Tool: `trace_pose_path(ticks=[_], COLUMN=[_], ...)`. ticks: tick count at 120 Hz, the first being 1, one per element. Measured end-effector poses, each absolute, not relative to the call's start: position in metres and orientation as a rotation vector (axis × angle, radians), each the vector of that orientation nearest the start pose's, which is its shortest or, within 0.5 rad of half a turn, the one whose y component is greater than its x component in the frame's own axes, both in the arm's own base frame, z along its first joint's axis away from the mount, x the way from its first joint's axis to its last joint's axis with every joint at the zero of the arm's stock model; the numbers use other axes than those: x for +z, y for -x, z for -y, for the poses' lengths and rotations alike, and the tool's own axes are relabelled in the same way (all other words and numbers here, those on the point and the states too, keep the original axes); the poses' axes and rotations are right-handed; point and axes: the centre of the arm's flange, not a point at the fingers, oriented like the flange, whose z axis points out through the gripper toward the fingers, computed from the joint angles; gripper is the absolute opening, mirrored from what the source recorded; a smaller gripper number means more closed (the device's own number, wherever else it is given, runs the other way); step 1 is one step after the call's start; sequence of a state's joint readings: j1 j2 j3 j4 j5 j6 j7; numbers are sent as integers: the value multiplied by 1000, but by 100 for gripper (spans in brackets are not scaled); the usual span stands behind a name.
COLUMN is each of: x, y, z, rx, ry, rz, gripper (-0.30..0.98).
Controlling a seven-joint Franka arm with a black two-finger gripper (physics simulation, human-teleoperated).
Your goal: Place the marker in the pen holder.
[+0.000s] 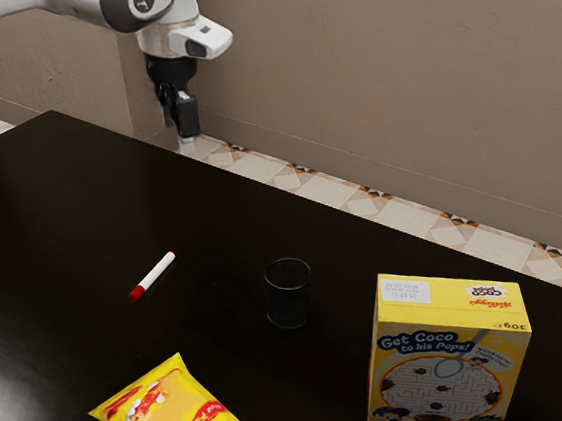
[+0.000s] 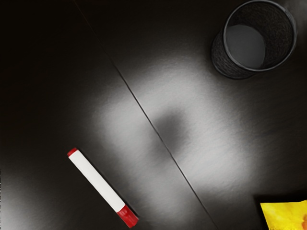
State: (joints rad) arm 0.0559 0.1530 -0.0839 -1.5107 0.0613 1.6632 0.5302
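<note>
The black claw (image 1: 186, 143) is positioned above the dark bench (image 1: 70, 208); its clenched or released state cannot be determined. The white cylindrical marker with red ends (image 2: 97, 182) lies on the bench, apart from the upright black mesh pen holder (image 2: 224, 63). A yellow snack bag (image 1: 185, 407) and upright yellow cardboard cereal box (image 1: 445, 374) sit outside the direct marker-to-holder line.

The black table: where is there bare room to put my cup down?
The table has a broad bare stretch from the marker and pen holder back to its far edge; a smaller patch separates those two. Nearer the camera it's more crowded, with the snack bag and cereal box.
</note>
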Motion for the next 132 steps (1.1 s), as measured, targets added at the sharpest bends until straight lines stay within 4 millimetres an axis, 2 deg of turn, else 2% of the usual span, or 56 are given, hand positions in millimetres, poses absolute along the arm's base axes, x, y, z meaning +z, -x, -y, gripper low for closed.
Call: trace_pose_path(ticks=[16,26,32,37,43,49,55,60,70,76,88,98,116,122,132], x=[578,579,558,519,489,473,463,456,439,435,420,397,362,349,328], y=[-606,-596,-586,-573,-566,-565,-567,-572,-585,-588,-591,-587,-597,-607,-624], z=[5,-4,-19,-41,-73,-102,-115,-113,-90,-85,-89,-90,-103,-111,-114], rx=[5,16,63,113,131,116,96,79,58,48,53,79,100,102,100], ry=[2954,2954,2982,3045,3103,3140,3155,3143,3116,3095,3079,3052,3039,3049,3077], rz=[-917,-920,-874,-804,-698,-602,-553,-556,-565,-543,-467,-390,-204,-124,-8], gripper=[69,69,69,68,69,69,69,69,69,69,69,69,68,64,49])
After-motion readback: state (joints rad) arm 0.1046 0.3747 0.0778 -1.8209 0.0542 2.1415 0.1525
